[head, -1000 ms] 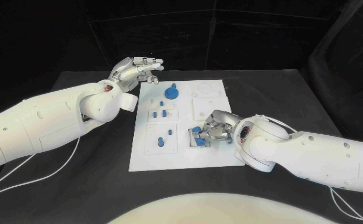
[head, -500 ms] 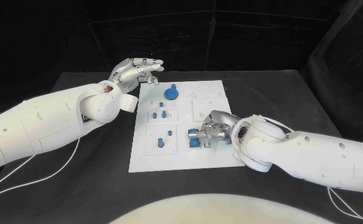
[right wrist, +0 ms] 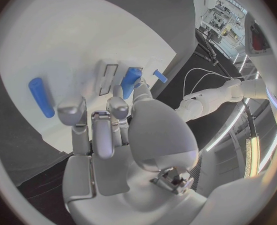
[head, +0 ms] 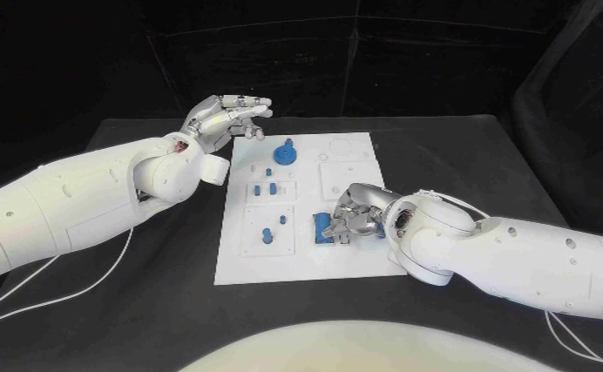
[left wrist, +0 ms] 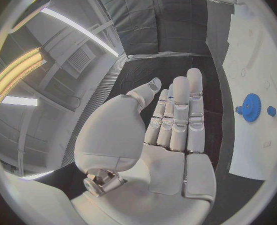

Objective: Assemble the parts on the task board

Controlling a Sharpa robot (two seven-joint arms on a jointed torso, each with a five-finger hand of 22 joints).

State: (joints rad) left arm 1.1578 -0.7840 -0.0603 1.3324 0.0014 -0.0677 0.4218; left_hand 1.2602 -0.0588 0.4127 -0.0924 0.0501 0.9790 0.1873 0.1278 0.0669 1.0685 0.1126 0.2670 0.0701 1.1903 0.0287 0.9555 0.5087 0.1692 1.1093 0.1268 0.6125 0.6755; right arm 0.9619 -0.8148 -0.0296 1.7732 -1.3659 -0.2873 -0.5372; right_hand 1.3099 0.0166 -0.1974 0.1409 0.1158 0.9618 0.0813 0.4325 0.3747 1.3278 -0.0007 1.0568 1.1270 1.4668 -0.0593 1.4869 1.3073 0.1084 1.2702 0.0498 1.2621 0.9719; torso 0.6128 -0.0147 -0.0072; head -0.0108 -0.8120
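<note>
Silver right hand [head: 353,215] touches a half-hidden blue part [head: 321,226] on the task board [head: 364,260]; left hand [head: 226,118] hovers released.

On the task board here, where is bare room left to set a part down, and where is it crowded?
Free: the task board's near strip below the blue pieces, and its far right corner beyond the right hand. Crowded: the left column from the blue gear down to the blue peg, and the middle, where the right hand sits over a blue part.
</note>
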